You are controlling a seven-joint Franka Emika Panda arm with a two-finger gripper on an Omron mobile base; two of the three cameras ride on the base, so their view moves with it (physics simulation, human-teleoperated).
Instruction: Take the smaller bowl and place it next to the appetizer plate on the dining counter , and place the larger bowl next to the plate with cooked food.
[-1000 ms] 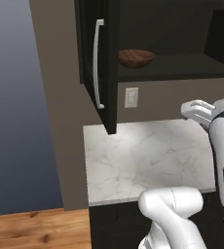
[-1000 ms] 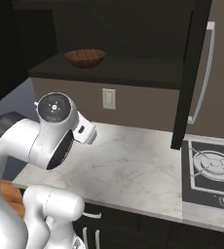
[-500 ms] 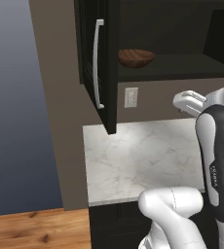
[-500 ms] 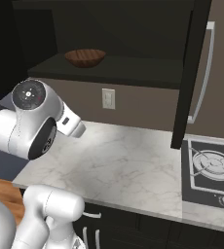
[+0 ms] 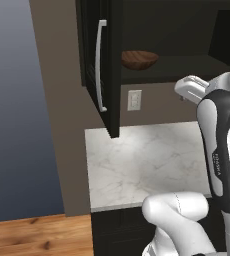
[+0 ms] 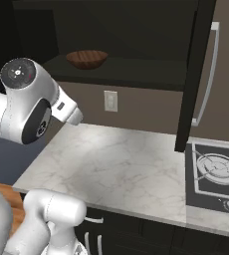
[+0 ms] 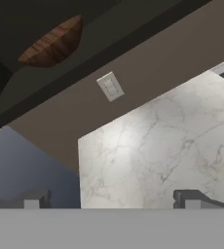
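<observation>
dark open cupboard above a marble desk (image 5: 137, 165): the smaller bowl (image 5: 139, 59) sits on its shelf. the hand (image 7: 111, 199), fingers spread and empty, must rise to it.

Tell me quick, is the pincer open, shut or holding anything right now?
Pincer: open, holding nothing; it points at the marble worktop, with the wooden bowl up on the cabinet shelf beyond it.
</observation>
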